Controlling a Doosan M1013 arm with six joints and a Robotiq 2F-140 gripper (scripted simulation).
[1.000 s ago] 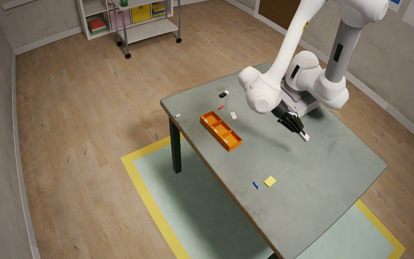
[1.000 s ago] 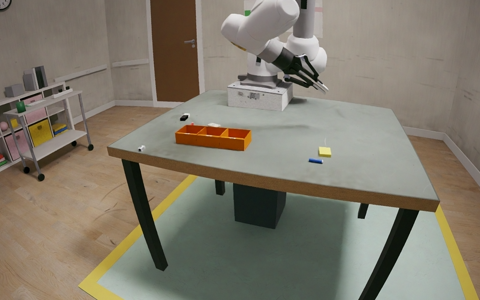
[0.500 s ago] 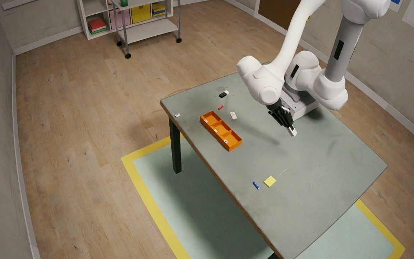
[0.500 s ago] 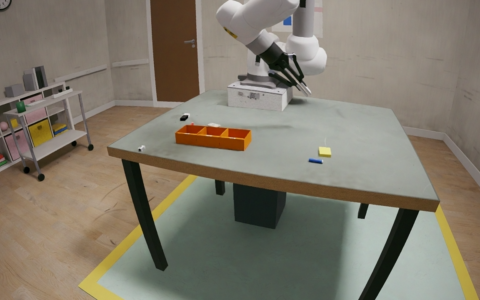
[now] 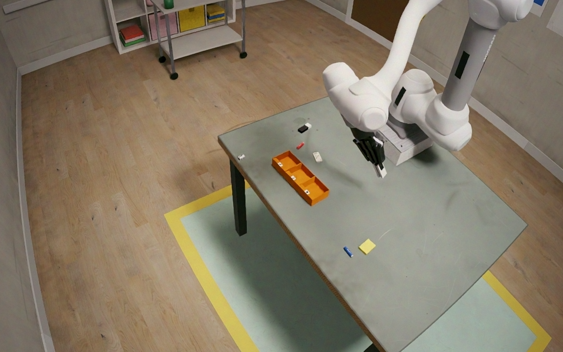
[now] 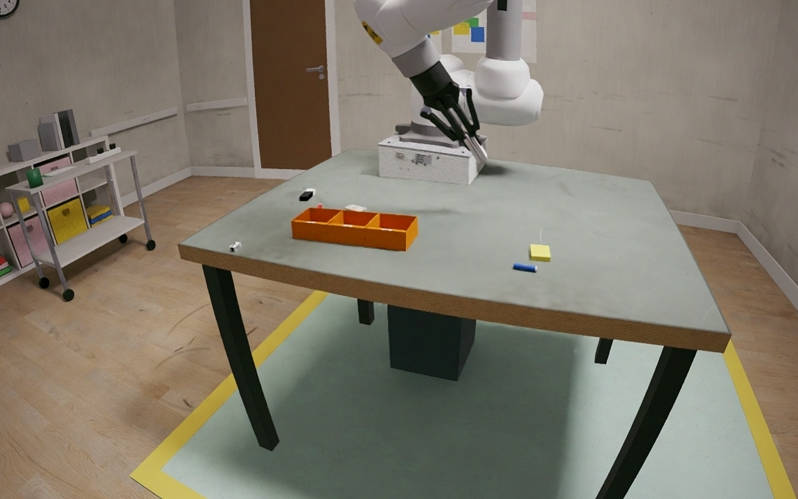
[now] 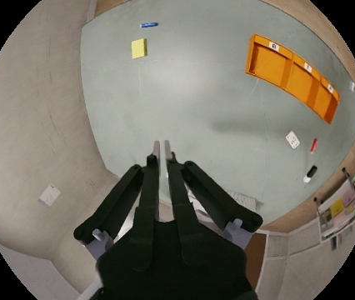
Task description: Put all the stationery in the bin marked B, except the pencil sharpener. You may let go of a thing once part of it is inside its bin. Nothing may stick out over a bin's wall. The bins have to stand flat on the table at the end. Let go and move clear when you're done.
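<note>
My gripper (image 5: 380, 170) (image 6: 478, 152) (image 7: 162, 147) is shut and empty, above the table near the robot base. Bin B (image 5: 320, 198) (image 6: 389, 240) (image 7: 267, 64) is the end compartment of an orange row of three, standing flat; no thing shows inside. A yellow note pad (image 5: 366, 246) (image 6: 539, 252) (image 7: 139, 48) lies beside a blue pen-like cylinder (image 5: 348, 251) (image 6: 524, 267) (image 7: 148, 25). A black-and-white piece (image 5: 303, 128) (image 6: 307, 195) (image 7: 311, 173), possibly an eraser, and a small red piece (image 5: 300, 145) (image 7: 314, 146) lie behind the bins. I cannot tell which thing is the sharpener.
A white dotted tile (image 5: 317, 156) (image 6: 355, 208) (image 7: 292, 139) lies behind the bins. A small white-and-dark piece (image 5: 241, 156) (image 6: 235, 246) (image 7: 352, 86) lies near the table's left corner. The robot's white base block (image 5: 403, 150) (image 6: 423, 162) stands at the back.
</note>
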